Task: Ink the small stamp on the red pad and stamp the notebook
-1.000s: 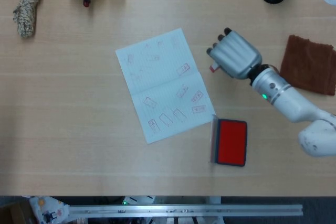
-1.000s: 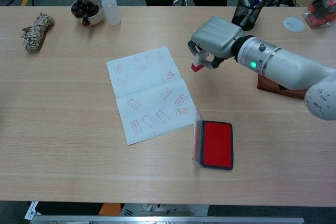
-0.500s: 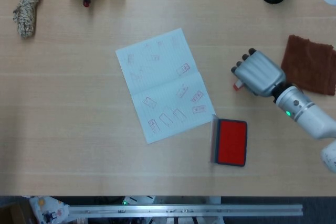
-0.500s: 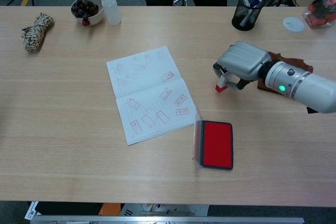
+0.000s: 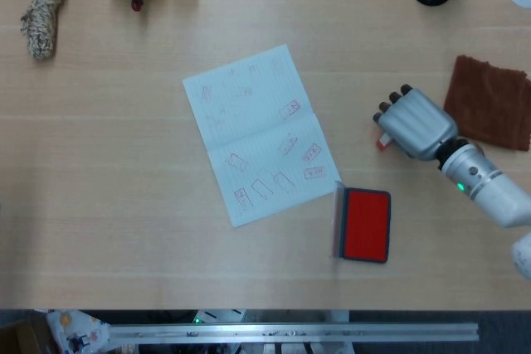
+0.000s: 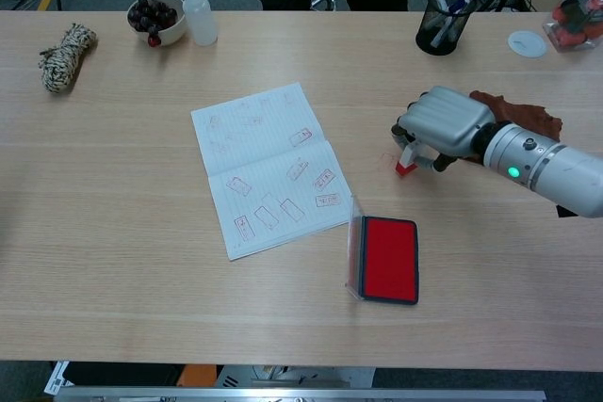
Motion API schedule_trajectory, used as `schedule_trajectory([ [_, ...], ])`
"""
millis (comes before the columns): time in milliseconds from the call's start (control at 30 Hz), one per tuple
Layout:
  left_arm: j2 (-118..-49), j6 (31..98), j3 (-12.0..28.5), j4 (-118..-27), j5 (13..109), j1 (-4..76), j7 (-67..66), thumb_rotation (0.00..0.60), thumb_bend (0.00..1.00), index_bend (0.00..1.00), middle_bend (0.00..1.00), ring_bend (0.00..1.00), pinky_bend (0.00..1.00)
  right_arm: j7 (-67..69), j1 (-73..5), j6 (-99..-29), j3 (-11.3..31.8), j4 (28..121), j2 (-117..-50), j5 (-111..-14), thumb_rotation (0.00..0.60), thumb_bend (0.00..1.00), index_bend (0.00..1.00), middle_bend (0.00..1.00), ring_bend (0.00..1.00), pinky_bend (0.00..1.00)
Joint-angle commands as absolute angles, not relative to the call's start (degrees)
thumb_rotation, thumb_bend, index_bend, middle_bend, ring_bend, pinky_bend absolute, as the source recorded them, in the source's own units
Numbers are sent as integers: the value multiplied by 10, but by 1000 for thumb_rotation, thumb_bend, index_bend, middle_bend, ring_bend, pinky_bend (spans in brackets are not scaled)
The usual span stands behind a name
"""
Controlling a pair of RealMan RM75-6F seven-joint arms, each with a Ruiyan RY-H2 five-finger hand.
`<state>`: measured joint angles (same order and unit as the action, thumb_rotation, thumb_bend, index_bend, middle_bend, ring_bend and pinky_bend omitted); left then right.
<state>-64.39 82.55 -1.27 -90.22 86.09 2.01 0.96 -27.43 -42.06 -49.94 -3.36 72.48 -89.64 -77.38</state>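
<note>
Open white lined notebook point(image 5: 260, 134) lies mid-table, already crowded with red marks; a fresh print could overlap one. Right of it, touching its lower corner, the red rectangular ink pad point(image 5: 366, 225) sits lid up. Further right, my right hand point(image 5: 415, 124) pinches the small red-based stamp point(image 6: 405, 166) low over bare wood near the brown cloth point(image 5: 490, 101). Risk: grip is shallow, stamp could tilt and ink unevenly. Left hand unseen.

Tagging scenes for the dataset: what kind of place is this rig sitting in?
Likely an office-style desk set up in a lab. A pale wood table holds an open notebook covered in stamp marks, a red ink pad and a mesh pen cup. Taped floor markings and a stand leg show behind the table.
</note>
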Motion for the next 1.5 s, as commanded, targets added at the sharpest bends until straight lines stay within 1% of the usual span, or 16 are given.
schedule_trajectory([
  [33, -645, 825, -13, -900, 861, 20, 11, 600, 260, 146, 175, 188, 150, -277, -419, -496, -33, 723, -899, -773, 600, 353, 596, 464, 367, 367],
  [367, -645, 829, -14, -897, 865, 20, 16, 600, 260, 146, 175, 188, 150, -289, -412, -492, -29, 731, -895, -773, 600, 253, 501, 417, 325, 332],
  [533, -646, 829, -14, -896, 865, 20, 16, 600, 260, 146, 175, 188, 150, -293, -409, -489, -25, 736, -891, -768, 600, 246, 467, 407, 317, 328],
  [633, -646, 829, -14, -897, 865, 20, 16, 600, 260, 146, 175, 188, 150, -295, -408, -487, -24, 736, -890, -767, 600, 217, 447, 400, 313, 324],
  [733, -645, 829, -14, -898, 865, 21, 15, 600, 260, 146, 175, 188, 150, -291, -407, -489, -22, 739, -887, -769, 600, 212, 440, 399, 312, 324],
  [900, -642, 832, -12, -901, 865, 20, 15, 600, 260, 141, 174, 188, 150, -277, -401, -508, -14, 763, -864, -777, 600, 213, 424, 395, 311, 323],
  [1100, -645, 844, -3, -900, 860, 19, 17, 600, 260, 129, 174, 188, 150, -247, -371, -568, -4, 819, -807, -786, 600, 251, 423, 395, 311, 323],
  [1267, -657, 863, 10, -893, 859, 18, 13, 600, 260, 117, 174, 188, 152, -235, -326, -644, 4, 864, -755, -785, 600, 338, 425, 420, 315, 324],
  [1367, -661, 871, 15, -891, 864, 20, 12, 600, 260, 117, 174, 188, 153, -232, -294, -691, 7, 881, -729, -782, 600, 365, 457, 448, 340, 324],
  [1500, -667, 883, 18, -887, 877, 22, 13, 600, 260, 117, 174, 189, 153, -221, -251, -742, 4, 895, -698, -777, 600, 370, 494, 470, 362, 325],
])
